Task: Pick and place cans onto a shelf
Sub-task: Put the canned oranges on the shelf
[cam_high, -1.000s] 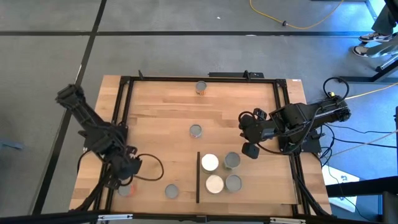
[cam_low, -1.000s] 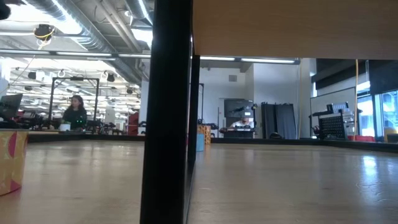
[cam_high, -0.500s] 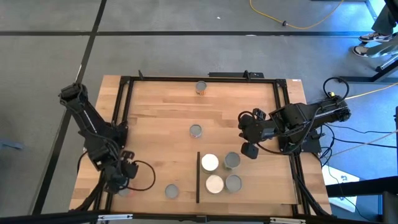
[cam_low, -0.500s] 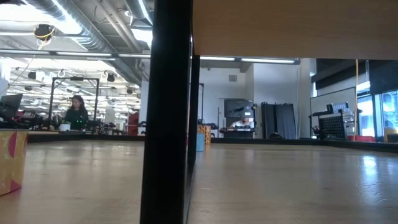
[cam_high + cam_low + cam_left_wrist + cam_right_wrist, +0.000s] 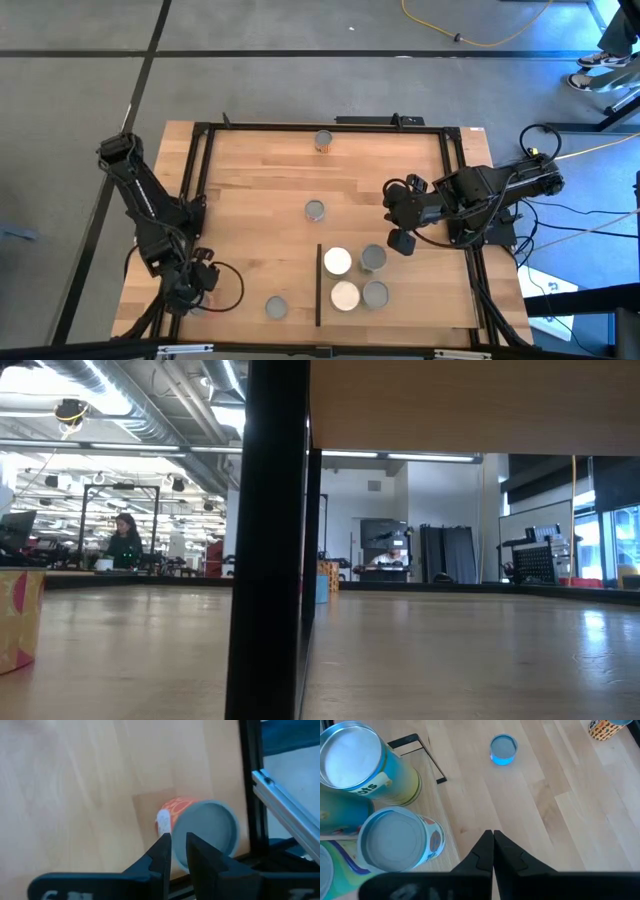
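Light-wood tabletop [image 5: 260, 190], near-left corner: left gripper [image 5: 178, 851] fingers narrowly apart, empty. Orange-labelled grey-topped metal can [image 5: 200, 827] just ahead, upright, unheld. Left arm nearest. Right gripper [image 5: 493, 845] closed, waiting.

Left arm [image 5: 150, 215]: you see a matte black, chunky jointed limb with a thin black cable looped beside its wrist.
Right arm [image 5: 480, 195]: you get the same black build, bulkier housings, dark cables trailing off behind it.
Fingers [image 5: 165, 852]: yours are black, flat and tapering, fixed on a black crossbar.
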`<action>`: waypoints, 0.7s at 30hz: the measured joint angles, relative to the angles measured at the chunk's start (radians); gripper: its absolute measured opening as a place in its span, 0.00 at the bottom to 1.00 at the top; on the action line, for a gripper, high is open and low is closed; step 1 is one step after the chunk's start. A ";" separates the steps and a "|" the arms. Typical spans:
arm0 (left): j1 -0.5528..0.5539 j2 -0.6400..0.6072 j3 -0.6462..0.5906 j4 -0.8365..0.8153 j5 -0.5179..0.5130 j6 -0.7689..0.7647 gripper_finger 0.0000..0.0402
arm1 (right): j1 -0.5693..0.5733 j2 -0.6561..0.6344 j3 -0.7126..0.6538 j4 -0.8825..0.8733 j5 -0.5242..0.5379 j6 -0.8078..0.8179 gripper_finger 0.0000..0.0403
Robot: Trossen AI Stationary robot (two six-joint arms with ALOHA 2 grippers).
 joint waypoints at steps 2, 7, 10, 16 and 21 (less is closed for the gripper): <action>-0.006 0.000 -0.009 0.000 0.000 -0.016 0.13 | 0.000 0.000 0.000 0.000 0.000 0.000 0.01; -0.007 0.000 -0.026 0.000 0.006 -0.027 0.13 | 0.000 0.000 0.000 0.000 0.000 0.000 0.01; -0.007 0.000 -0.026 0.005 0.006 -0.027 0.13 | 0.000 0.000 0.000 0.000 0.000 0.000 0.01; -0.007 0.001 -0.026 0.035 0.007 -0.027 0.13 | 0.000 0.000 0.000 0.000 0.000 0.000 0.01; -0.007 0.025 -0.026 0.034 0.008 -0.027 0.13 | 0.000 0.000 0.000 0.002 0.000 0.000 0.01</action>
